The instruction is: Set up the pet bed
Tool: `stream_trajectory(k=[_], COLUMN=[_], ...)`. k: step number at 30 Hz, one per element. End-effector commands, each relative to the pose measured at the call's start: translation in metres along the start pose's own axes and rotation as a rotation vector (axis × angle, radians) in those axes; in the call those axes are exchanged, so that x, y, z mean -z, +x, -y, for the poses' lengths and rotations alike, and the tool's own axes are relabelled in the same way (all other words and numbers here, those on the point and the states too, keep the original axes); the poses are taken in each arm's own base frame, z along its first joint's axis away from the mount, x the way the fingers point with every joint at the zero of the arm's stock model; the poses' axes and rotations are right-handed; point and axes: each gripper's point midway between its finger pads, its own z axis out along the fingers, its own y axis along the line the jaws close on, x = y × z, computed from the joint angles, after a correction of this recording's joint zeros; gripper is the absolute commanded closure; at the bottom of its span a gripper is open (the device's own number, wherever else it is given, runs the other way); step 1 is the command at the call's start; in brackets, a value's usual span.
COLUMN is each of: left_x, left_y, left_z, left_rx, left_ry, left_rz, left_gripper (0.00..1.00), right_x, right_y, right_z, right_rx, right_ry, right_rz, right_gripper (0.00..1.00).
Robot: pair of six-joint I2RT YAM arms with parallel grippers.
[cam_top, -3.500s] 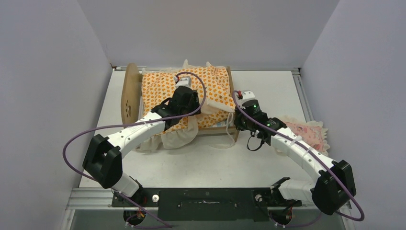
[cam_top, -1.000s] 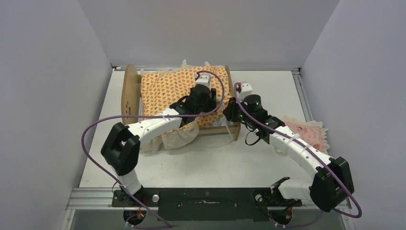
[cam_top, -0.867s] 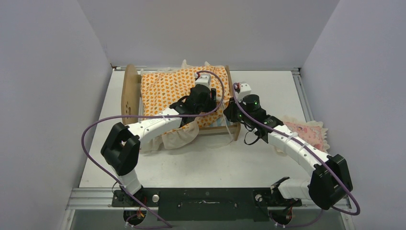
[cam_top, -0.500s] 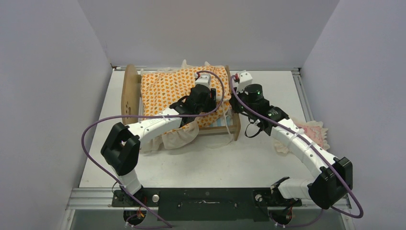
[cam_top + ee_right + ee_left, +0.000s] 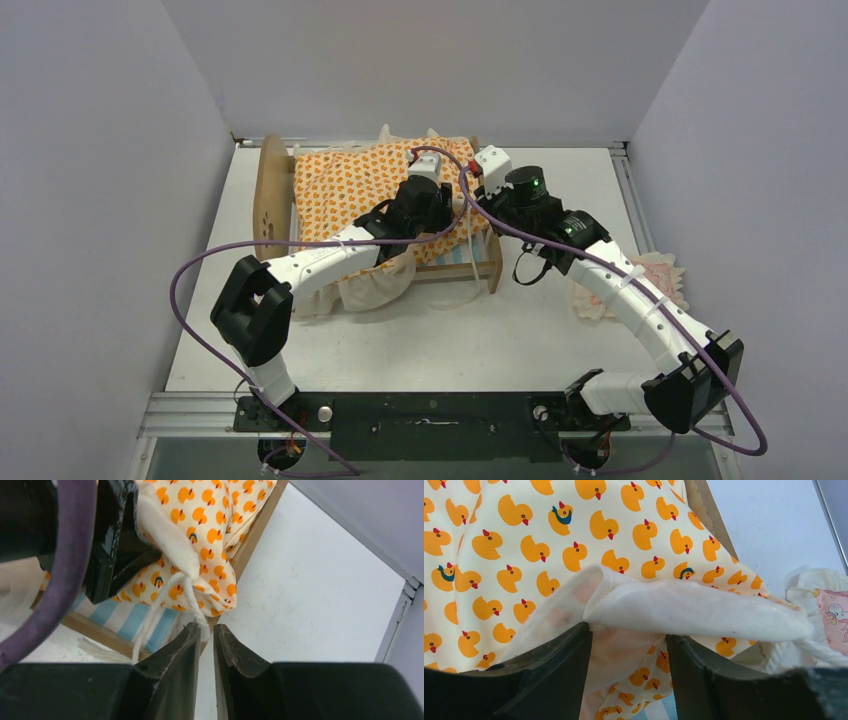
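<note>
Between the fingers of our left gripper (image 5: 626,636) a thick white ruffle (image 5: 684,610) of the duck-print mattress (image 5: 350,185) lies loose, its fold raised above the cloth beyond the tips. That mattress covers the pet bed (image 5: 270,195), whose plywood edge shows past the right-hand finger. Our right gripper (image 5: 206,630) has its fingers almost pressed together, with only a thin slit between them. A white cord (image 5: 150,625) from the mattress corner runs down to their tips, and we cannot tell whether it is caught. Just ahead of those tips lies the bed's wooden rail. Right of them, bare table (image 5: 310,590) runs open to the wall. A pink pillow (image 5: 655,275) lies well apart.
</note>
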Motion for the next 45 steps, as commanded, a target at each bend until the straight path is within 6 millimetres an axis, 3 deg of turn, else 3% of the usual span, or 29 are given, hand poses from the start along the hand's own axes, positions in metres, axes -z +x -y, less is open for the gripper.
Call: stream_trajectory(k=[1, 4, 8, 15, 21, 25, 27, 28, 34, 38, 42, 45], left_x=[0.005, 0.005, 0.006, 0.008, 0.018, 0.036, 0.047, 0.054, 0.095, 0.118, 0.140, 0.157], left_y=[-0.021, -0.022, -0.023, -0.022, -0.007, -0.009, -0.016, -0.021, -0.037, -0.038, -0.029, -0.019], left_z=[-0.001, -0.001, -0.001, 0.003, 0.021, 0.031, 0.028, 0.027, 0.018, 0.009, -0.001, -0.007], left_rx=[0.008, 0.004, -0.002, -0.028, -0.137, -0.199, -0.196, -0.197, -0.206, -0.201, -0.175, -0.146], left_ry=[0.005, 0.003, 0.004, 0.017, 0.028, 0.010, -0.004, -0.008, -0.003, -0.003, 0.009, 0.035], left_rz=[0.056, 0.055, 0.053, 0.040, 0.014, 0.015, 0.025, 0.030, 0.020, 0.000, -0.022, -0.039], left_gripper=[0.46, 0.46, 0.45, 0.42, 0.39, 0.35, 0.20, 0.17, 0.10, 0.09, 0.09, 0.09], right_x=[0.005, 0.006, 0.012, 0.008, 0.025, 0.020, 0.013, 0.009, -0.022, -0.044, -0.052, -0.040], right_y=[0.014, 0.029, 0.042, 0.093, 0.108, 0.121, 0.121, 0.119, 0.108, 0.103, 0.096, 0.092], right_z=[-0.013, -0.009, -0.019, -0.032, -0.039, -0.046, -0.043, -0.041, -0.028, -0.006, 0.018, 0.021], right_rx=[-0.034, -0.111, -0.192, -0.389, -0.590, -0.618, -0.606, -0.598, -0.577, -0.554, -0.538, -0.538], right_ry=[-0.055, 0.000, -0.030, 0.019, 0.037, 0.026, 0.036, 0.037, 0.051, 0.093, 0.125, 0.135], right_rz=[-0.058, -0.072, -0.066, -0.168, -0.090, -0.083, -0.073, -0.060, -0.026, -0.014, -0.015, -0.015], right_gripper=[0.78, 0.68, 0.63, 0.61, 0.59, 0.59, 0.61, 0.62, 0.72, 0.75, 0.71, 0.62])
